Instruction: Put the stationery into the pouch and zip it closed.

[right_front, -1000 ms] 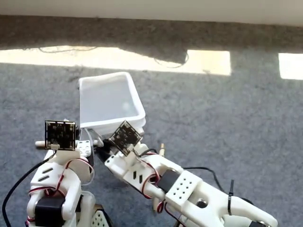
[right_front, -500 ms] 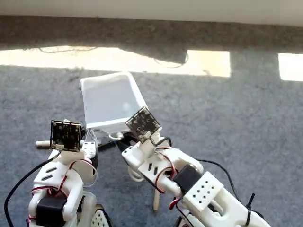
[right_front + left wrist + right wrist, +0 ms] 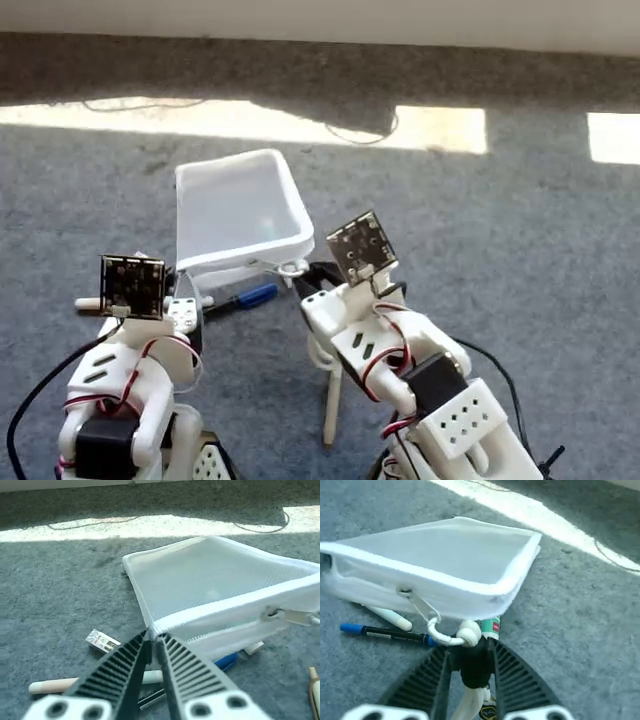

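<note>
**Right tool holds the zip pull, left tool the pouch's near edge, pens lying outside it**

The white mesh pouch (image 3: 238,210) sits on the grey worktop (image 3: 500,270) in front of the two arms, with its near edge raised between them. The left tool (image 3: 154,639) is closed on the near corner of the pouch, its ribbed fingers (image 3: 186,666) pinching the white band there. The right tool (image 3: 468,647) is closed on the zip pull (image 3: 462,634), a white cord with a bead. The cord runs taut back to the slider (image 3: 406,591) on the pouch's band.

The stationery lies on the worktop, not in the pouch. A blue-capped pen (image 3: 245,297) rests just under the raised edge, between the two arms. A cream marker (image 3: 55,685) and a small wrapped eraser (image 3: 102,641) lie near the left tool. A green-labelled tube (image 3: 491,626) pokes out just beside the right tool's tip, under the pouch's corner. A pale stick (image 3: 331,405) lies close along the right arm.

A strip of sunlight (image 3: 440,130) crosses the surface beyond the pouch
</note>
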Controlling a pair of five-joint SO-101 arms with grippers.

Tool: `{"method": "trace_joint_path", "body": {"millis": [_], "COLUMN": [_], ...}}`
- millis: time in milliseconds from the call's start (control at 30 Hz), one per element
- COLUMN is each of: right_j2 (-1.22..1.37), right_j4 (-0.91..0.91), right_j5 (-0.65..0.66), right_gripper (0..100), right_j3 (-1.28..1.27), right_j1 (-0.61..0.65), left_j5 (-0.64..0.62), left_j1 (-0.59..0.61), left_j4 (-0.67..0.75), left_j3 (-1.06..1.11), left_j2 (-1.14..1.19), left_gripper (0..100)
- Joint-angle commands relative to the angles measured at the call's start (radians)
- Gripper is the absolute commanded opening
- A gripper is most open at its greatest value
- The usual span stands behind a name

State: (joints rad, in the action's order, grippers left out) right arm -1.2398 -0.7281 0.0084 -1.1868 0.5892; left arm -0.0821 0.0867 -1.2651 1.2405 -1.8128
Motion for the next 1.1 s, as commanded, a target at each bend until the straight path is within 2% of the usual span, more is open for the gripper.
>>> {"method": "trace_joint_path", "body": {"millis": [0,633,733,867,933,1067], "right_j2": [-0.045,-0.11,-0.11,-0.111,-0.111,-0.11], "right_j4": [-0.002,-0.044,-0.045,-0.087,-0.122,-0.143], "right_j5": [-0.002,-0.009,-0.009,-0.005,-0.003,-0.002], "right_gripper": [0.6,0.5,0.5,0.5,0.5,0.5], "right_j3": [0.059,0.058,0.059,0.131,0.188,0.277], "right_j1": [-0.073,-0.133,-0.125,-0.041,-0.005,0.027], "left_j5": [-0.002,-0.003,-0.003,0.0,-0.002,-0.026], "left_j1": [0.041,0.044,0.044,0.039,0.039,0.039], "left_j4": [0.023,0.025,0.025,0.025,0.021,0.021], "left_j3": [-0.038,-0.016,-0.016,-0.016,-0.015,0.01], "left_j2": [-0.013,-0.013,-0.013,-0.013,-0.012,-0.012], "left_gripper": [1,1,1,1,4,19]}}
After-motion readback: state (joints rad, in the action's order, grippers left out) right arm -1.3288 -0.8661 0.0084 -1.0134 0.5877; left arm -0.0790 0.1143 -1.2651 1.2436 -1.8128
